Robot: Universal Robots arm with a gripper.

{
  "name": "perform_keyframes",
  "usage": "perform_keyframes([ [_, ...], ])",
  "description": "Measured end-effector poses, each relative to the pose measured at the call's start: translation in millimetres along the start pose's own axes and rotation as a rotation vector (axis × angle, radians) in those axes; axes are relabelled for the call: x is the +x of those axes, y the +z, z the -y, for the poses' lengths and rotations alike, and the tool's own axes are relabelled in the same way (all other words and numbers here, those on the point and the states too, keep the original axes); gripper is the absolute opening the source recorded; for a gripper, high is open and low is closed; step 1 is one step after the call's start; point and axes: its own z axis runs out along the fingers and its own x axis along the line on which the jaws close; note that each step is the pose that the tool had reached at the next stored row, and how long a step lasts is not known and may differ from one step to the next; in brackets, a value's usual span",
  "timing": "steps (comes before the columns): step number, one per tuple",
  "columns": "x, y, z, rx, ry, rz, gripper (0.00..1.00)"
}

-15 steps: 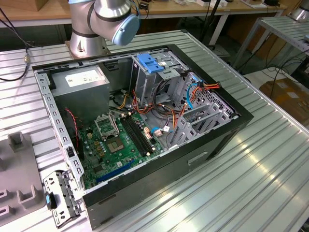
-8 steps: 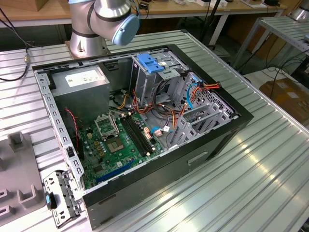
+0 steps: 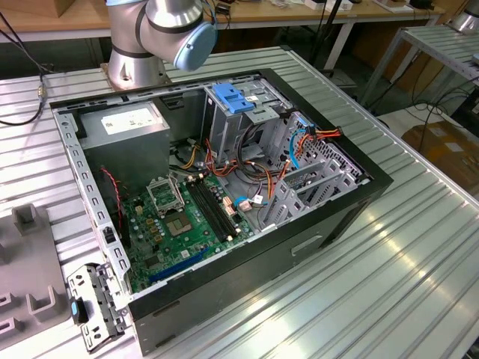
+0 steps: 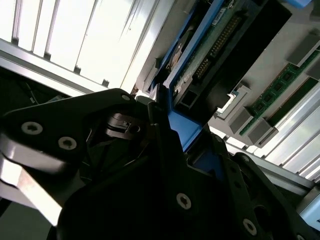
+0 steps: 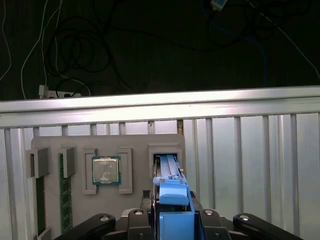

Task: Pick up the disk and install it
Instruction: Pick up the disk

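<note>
We see the claw [image 5: 173, 202] closed on the disk [image 5: 167, 170], its dark fingers [image 5: 152, 210] pressed against the two sides of the bright blue bracket that runs along the drive's edges. The disk stands on edge straight ahead of the claw, its far end sitting in a narrow slot of the grey fixture tray [image 5: 135, 145]; we cannot tell whether it has left the bottom of that slot. In the second wrist view the claw [image 4: 182, 132] holds the blue bracket close up, and just past the fingertips we make out the disk [image 4: 215, 42] with its green circuit board and connector end. To one side of the claw, in the same tray, a processor chip [image 5: 105, 170] lies flat in its square recess, and further that way the memory sticks [image 5: 64, 200] stand in their slots. Beyond the tray the ribbed metal table [image 5: 250, 150] ends at a rail, with loose cables [image 5: 75, 50] on the dark floor past it. In the exterior view an open computer case [image 3: 224, 179] lies on the table [image 3: 419, 247] beside the arm [image 3: 161, 30].
</note>
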Motion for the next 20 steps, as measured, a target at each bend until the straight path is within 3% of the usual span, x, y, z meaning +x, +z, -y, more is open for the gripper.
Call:
perform_keyframes([
  [5, 0.0, -0.2, 0.0, 0.0004, 0.000, 0.0002, 0.37],
  [10, 0.0, -4.5, 0.0, 0.0000, 0.000, 0.0000, 0.37],
  [20, 0.0, -23.5, 0.1, 0.0001, 0.000, 0.0001, 0.37],
])
